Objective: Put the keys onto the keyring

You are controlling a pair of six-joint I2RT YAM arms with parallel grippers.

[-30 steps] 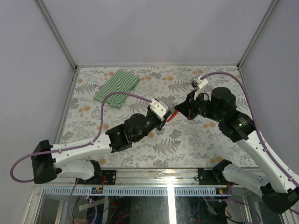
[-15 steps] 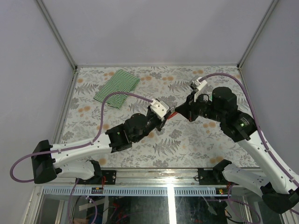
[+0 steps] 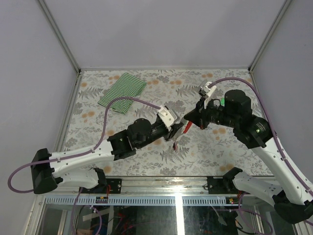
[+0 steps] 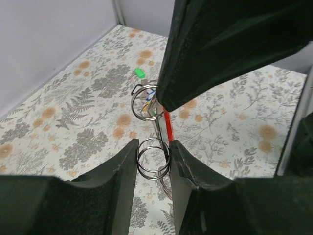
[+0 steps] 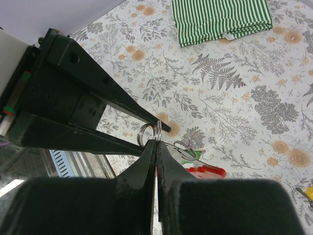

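Both grippers meet above the middle of the table. My left gripper (image 4: 153, 155) (image 3: 176, 130) is partly open around a silvery split ring (image 4: 153, 157), gripped from both sides. My right gripper (image 5: 157, 143) (image 3: 189, 122) is shut, pinching a second thin ring (image 5: 158, 130) right beside the first. The red strip of the keyring (image 4: 168, 128) (image 3: 187, 128) runs between the two grippers. A third ring with a green-tagged key (image 5: 194, 154) and a red piece (image 5: 208, 171) hangs just behind my right fingers. How the rings join each other is not clear.
A folded green-and-white striped cloth (image 3: 122, 91) (image 5: 221, 18) lies at the far left of the floral tabletop. A loose green tag (image 4: 140, 73) lies on the table beyond the grippers. A small yellow item (image 5: 308, 191) shows at the right edge of the right wrist view.
Both grippers have shifted a little right and toward the near edge, staying together. The left arm has stretched further out. A small part of the bunch now dangles below the grippers.
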